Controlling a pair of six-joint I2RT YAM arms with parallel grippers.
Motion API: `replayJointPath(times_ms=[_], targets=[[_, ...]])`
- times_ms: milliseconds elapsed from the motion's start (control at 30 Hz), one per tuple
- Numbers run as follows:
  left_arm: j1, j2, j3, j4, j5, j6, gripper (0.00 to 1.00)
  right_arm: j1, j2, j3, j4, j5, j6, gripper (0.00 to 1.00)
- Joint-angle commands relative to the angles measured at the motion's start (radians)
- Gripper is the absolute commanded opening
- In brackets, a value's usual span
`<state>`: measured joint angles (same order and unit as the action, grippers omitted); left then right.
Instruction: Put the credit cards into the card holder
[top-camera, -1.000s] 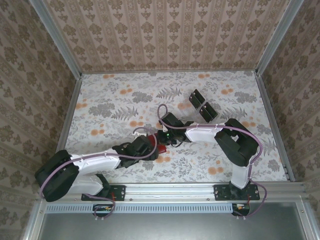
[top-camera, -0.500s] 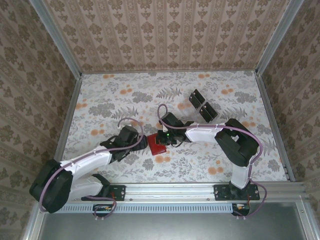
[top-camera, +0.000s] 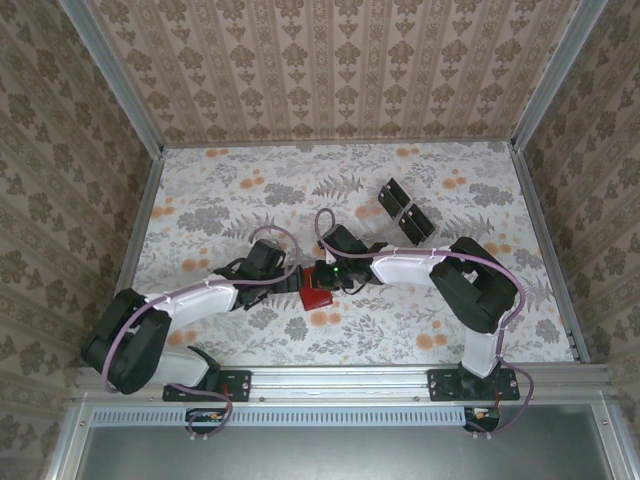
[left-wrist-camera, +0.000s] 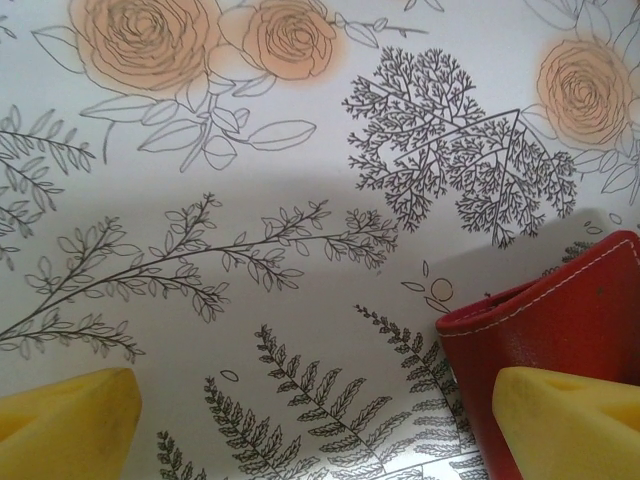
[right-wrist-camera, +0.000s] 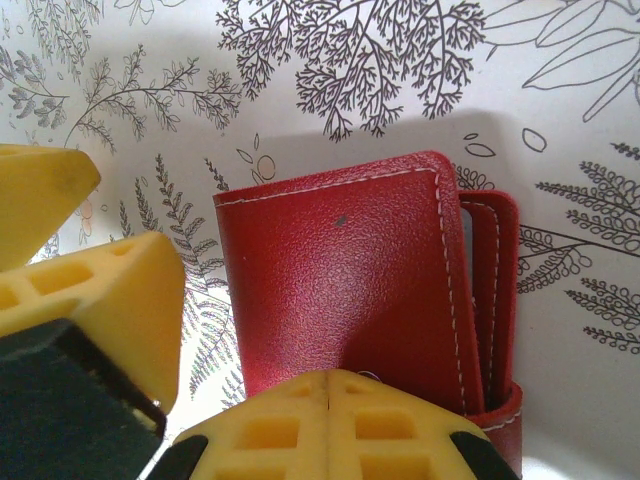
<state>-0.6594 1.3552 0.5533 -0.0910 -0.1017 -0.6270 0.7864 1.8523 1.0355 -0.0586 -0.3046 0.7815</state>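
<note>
1. Since a second ago the left arm has swung off the card holder. Its wrist hung over the holder's left side then and now sits just left of it, a little farther up the table. The right arm has stayed where it was.
2. The left gripper stands spread wide with nothing between its fingers. In its wrist view one yellow fingertip overlaps the holder's corner (whether it touches, I cannot tell). The other is well clear of the holder, over bare floral cloth.
3. The right gripper has its fingers pressed together, pad against pad, right at the holder's near edge. I cannot tell whether they pinch the leather or merely rest on it.
4. The holder lies flat and folded shut, with red grained leather, pale stitching along its border and a narrow strap running down one side.
5. Two dark credit cards lie side by side, well apart from the holder, beyond it and to its right.
</note>
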Motion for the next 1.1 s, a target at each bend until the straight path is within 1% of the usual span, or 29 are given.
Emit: replayJointPath(times_ms=[0,133,400,533,1067], targets=[[0.006,0.031,0.026,0.024,0.017,0.033,1.00,0.010,0.001,-0.009,-0.056,-0.016,-0.004,0.00],[0.001,0.064,0.030,0.031,0.015,0.028,1.00,0.010,-0.010,-0.008,-0.056,-0.019,-0.004,0.00],[-0.015,0.095,0.016,0.039,0.006,0.014,1.00,-0.006,-0.096,-0.016,-0.057,0.008,-0.002,0.00],[-0.021,0.105,0.014,0.045,0.005,0.012,1.00,-0.010,-0.112,-0.013,-0.060,0.013,-0.005,0.00],[-0.037,0.119,0.009,0.052,0.004,0.007,1.00,-0.012,-0.029,0.003,-0.033,0.007,0.002,0.00]])
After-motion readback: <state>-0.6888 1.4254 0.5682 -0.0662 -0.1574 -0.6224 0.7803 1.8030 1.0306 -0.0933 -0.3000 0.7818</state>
